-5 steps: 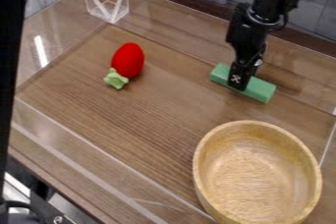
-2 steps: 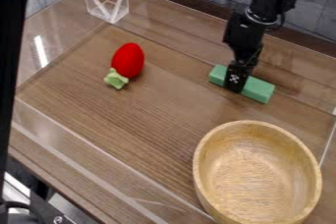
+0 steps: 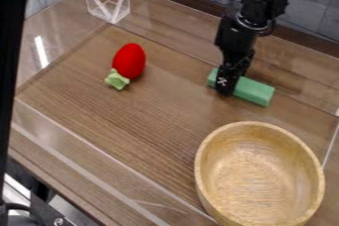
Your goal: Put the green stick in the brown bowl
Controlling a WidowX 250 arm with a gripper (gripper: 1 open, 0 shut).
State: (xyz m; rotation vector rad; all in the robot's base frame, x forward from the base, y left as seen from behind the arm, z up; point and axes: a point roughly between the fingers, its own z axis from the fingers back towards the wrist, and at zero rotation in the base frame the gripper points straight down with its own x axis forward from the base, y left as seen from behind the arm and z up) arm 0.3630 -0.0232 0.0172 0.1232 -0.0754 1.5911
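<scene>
Moved: since a second ago the arm has slid a little to the left along the green stick (image 3: 244, 86), so its fingers (image 3: 229, 77) now sit at the stick's left end and not its middle. The stick has also shifted a little to the left; nothing else has changed place.
Fingers: they point straight down and press on or around the left end of the stick. I cannot tell if they are squeezed on it or just resting there, because they are too small and dark.
Green stick: it lies flat on the worktop (image 3: 119, 141), near the far right edge, not lifted.
Brown bowl: the brown bowl (image 3: 260, 175) sits at the near right corner, with nothing in it, well apart from the stick.
Strawberry toy: the red strawberry toy (image 3: 127, 60) lies toward the left side, out of the way.
Step now: I think the arm is trying to get a good hold of the stick.
Next move: it should grip the stick firmly, lift it up, carry it over the bowl and let go.
</scene>
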